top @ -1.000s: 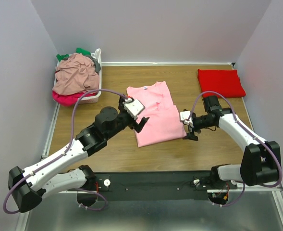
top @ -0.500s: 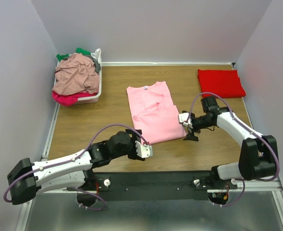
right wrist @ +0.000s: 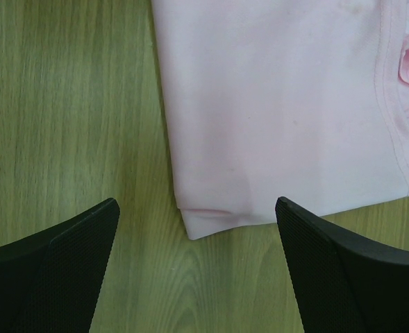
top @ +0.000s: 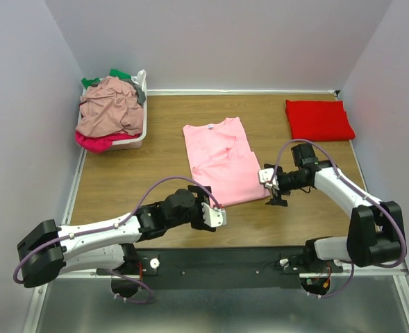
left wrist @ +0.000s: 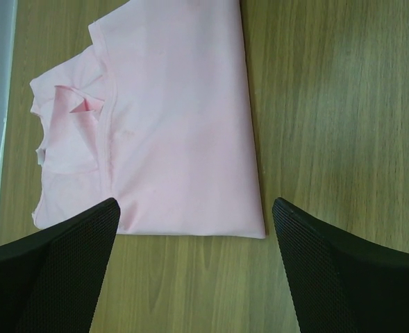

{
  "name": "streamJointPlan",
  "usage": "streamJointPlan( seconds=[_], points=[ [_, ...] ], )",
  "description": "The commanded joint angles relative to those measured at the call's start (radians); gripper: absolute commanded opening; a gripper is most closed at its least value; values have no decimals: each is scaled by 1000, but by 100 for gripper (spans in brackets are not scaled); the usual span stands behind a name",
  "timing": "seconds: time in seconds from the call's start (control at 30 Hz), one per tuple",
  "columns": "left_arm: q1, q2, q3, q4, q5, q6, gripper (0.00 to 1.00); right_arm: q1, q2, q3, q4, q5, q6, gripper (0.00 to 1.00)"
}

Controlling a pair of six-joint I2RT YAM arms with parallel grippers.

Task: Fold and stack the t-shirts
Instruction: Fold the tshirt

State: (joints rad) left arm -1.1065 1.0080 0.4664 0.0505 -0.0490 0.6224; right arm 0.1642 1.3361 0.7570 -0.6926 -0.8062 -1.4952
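Folded pink t-shirt (top: 221,163) lying flat at mid-worktop (top: 155,173).
Your left end effector (top: 215,214) at its near-left corner and your right end effector (top: 271,184) at its near-right corner both gape wide, gripping nothing; the folded red t-shirt (top: 319,119) lies far right, and other shirts (top: 110,111) are heaped in the white basket (top: 140,132).

A light pink t-shirt (top: 221,165) lies flat mid-table (top: 131,177), folded lengthwise, its neck end toward the far wall. A bright red t-shirt (top: 319,119) rests folded into a neat rectangle at far right. A crumpled dusty rose t-shirt (top: 110,107) tops a magenta t-shirt (top: 95,142) and a green t-shirt (top: 121,73) in a basket (top: 146,114) at far left.
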Motion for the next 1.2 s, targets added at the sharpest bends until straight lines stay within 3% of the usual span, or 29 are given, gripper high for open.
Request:
streamJointPlan(
  seconds=[0.0,0.27,0.4,0.7,0.87,1.03,1.07,1.17],
  points=[
    [-4,-22,2,58,-21,-7,98,-3,-11,-28,38,24,-36,100],
    [-7,99,24,54,-49,20,87,11,28,-19,41,32,-68,98],
    [-33,240,38,52,-60,37,85,18,46,-5,42,32,-63,96],
    [-26,422,72,91,-203,36,75,18,55,-11,47,35,-53,94],
    [-26,426,74,61,-219,40,54,18,60,-8,53,41,-59,94],
    [-24,414,67,55,-212,46,49,20,84,10,68,64,-62,93],
    [-24,415,71,55,-198,48,40,21,89,10,79,70,-62,93],
    [-24,426,81,43,-163,54,30,29,115,11,111,111,-59,91]
  ],
)
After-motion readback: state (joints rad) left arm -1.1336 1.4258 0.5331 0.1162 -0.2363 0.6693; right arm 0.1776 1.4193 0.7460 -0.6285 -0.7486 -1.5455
